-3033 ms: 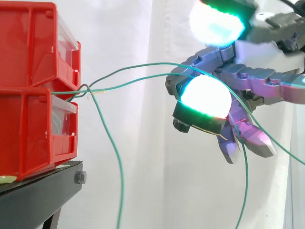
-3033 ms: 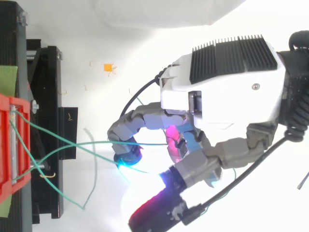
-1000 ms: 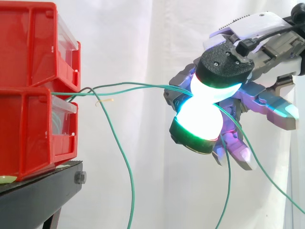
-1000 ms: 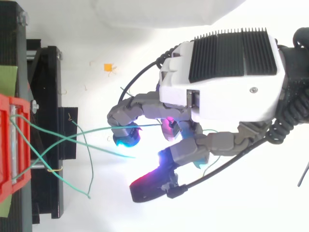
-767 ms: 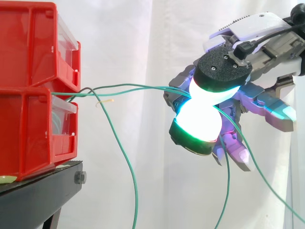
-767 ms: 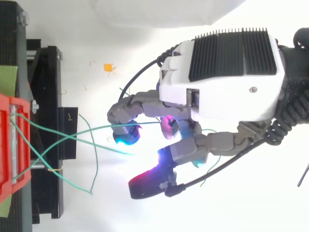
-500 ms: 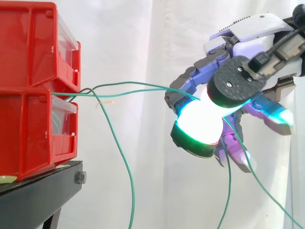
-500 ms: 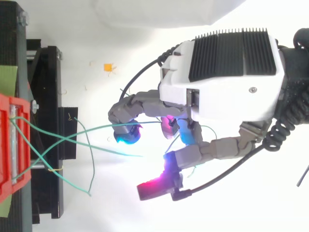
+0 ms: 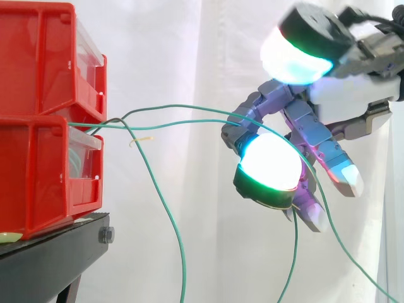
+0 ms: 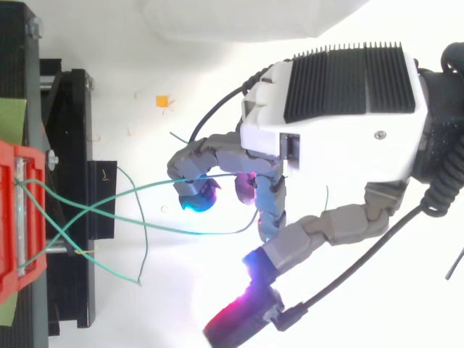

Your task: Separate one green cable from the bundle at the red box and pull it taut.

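Robot hand [image 10: 333, 145] curls a finger round the green cable [image 9: 189, 106].

Side view: camera sitting close beside the work, looking level across it, red bins [image 9: 44, 120] at left, hand [image 9: 341, 95] entering from right. Top view: camera looking straight down, equally close. Both are sharing bins, hand, green cables [image 9: 189, 121].

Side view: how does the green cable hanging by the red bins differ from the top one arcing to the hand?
The hanging cable drops steeply beside the red bins; the arcing cable runs nearly level. The hanging cable hangs clear of the hand; the arcing cable reaches it. Both are green and slack.
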You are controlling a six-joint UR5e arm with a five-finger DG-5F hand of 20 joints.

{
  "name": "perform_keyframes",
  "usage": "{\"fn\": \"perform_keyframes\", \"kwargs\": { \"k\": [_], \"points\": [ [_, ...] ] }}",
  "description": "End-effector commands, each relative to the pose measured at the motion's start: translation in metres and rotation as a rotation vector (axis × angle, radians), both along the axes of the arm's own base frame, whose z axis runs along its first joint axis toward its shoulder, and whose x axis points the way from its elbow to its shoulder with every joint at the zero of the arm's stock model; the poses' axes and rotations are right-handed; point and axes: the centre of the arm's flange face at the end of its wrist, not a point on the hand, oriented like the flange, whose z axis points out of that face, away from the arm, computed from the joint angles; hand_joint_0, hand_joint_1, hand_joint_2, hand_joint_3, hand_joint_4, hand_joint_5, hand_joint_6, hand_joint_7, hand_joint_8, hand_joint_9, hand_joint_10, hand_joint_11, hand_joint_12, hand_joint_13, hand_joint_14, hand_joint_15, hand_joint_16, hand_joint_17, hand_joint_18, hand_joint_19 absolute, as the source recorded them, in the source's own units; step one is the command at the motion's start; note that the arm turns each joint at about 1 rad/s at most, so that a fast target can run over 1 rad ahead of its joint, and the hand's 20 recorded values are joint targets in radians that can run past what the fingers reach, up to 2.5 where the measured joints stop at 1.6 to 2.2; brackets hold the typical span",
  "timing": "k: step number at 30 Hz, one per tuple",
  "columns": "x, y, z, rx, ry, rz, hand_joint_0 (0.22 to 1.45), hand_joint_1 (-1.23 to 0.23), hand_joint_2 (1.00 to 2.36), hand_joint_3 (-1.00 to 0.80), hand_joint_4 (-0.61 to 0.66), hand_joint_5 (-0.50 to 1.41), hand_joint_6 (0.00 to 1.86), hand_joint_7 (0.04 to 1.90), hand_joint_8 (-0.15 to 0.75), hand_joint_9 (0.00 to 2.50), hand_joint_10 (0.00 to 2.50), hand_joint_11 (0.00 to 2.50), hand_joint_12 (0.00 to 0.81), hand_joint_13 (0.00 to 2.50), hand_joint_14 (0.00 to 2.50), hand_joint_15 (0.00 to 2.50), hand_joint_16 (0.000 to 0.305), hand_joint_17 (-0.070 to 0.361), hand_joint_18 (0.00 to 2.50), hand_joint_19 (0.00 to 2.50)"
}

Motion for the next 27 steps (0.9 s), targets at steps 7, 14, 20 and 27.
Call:
{"fn": "perform_keyframes", "kwargs": {
  "k": [7, 14, 20, 27],
  "points": [
    [-0.0004, -0.0001, 0.0004, 0.0, 0.001, 0.0, 0.61, -0.22, 1.0, -0.5, 0.04, 0.15, 0.5, 1.29, 0.06, 1.88, 0.0, 0.02, 0.382, 1.12, 0.01, 0.43, 0.045, 0.101, 0.73, 0.58],
    [0.0004, 0.0, -0.0003, 0.0, -0.002, 0.0, 0.73, -0.5, 1.0, -0.5, 0.06, 0.15, 0.5, 1.29, 0.04, 1.91, 0.0, 0.0, 0.386, 1.12, 0.01, 0.39, 0.043, 0.096, 0.78, 0.54],
    [0.0004, -0.0003, -0.0003, -0.002, -0.002, -0.003, 0.76, -0.6, 1.01, -0.37, 0.04, 0.15, 0.5, 1.3, 0.063, 1.88, 0.0, 0.01, 0.394, 1.11, 0.01, 0.41, 0.044, 0.1, 0.78, 0.58],
    [0.0, 0.0009, -0.0012, -0.004, 0.002, -0.01, 0.71, -0.82, 1.01, -0.25, 0.03, 0.14, 0.5, 1.3, 0.168, 1.73, 0.0, 0.01, 0.392, 1.04, 0.01, 0.41, 0.049, 0.111, 0.74, 0.54]
  ]
}}
